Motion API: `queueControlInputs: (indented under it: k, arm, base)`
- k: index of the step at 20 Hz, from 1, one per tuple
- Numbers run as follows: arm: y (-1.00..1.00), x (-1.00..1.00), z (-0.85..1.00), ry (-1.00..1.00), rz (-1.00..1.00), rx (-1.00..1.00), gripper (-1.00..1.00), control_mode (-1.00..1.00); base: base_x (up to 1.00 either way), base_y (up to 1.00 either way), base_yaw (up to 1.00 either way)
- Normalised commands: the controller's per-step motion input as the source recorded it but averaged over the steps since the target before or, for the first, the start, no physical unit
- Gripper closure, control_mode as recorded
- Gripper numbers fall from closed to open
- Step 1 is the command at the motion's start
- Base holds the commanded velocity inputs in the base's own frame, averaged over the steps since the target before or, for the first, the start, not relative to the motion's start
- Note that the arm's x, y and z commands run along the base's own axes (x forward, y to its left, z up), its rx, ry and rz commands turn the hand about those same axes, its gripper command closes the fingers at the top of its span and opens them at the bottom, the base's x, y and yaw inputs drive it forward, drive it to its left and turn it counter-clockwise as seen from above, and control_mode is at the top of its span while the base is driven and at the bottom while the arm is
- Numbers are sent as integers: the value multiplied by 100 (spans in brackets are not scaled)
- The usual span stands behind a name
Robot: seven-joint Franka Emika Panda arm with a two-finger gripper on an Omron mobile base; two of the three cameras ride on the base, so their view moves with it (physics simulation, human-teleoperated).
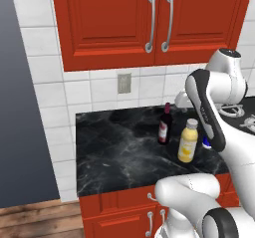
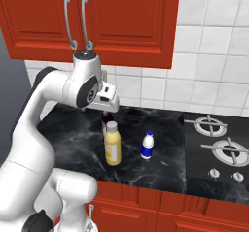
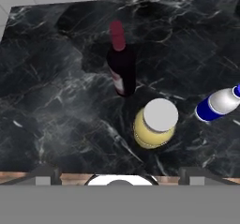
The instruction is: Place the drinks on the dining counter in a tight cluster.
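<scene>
The dark wine bottle [image 3: 122,70] with a red label stood upright on the black marble counter [image 1: 114,152], just behind the yellow bottle [image 3: 154,123] with a grey cap; the blue-and-white bottle [image 2: 147,145] stood apart. The gripper [image 2: 108,100] hung above, and whether its fingers were open I could not tell.

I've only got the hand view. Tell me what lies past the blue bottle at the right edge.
Observer: A stove with burners; the blue bottle stands clear of it.
Operator: Describe that bottle whole; it's cut off here.
Observer: Small, upright, blue cap, standing apart from the yellow bottle.
Operator: Say what's above the counter.
Observer: Red wall cabinets over white tile, with an outlet above the counter.
</scene>
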Motion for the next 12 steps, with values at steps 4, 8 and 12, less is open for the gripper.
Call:
queueControlInputs:
  k: [4, 8, 12]
  arm:
    - [-24, 0, -20, 0, 0, -1, -100, -100]
    - [-25, 15, -21, 6, 0, -2, -100, -100]
    - [-9, 29, -21, 5, 0, -7, -100, -100]
  base:
    - [0, 0, 0]
    - [0, 0, 0]
    - [0, 0, 0]
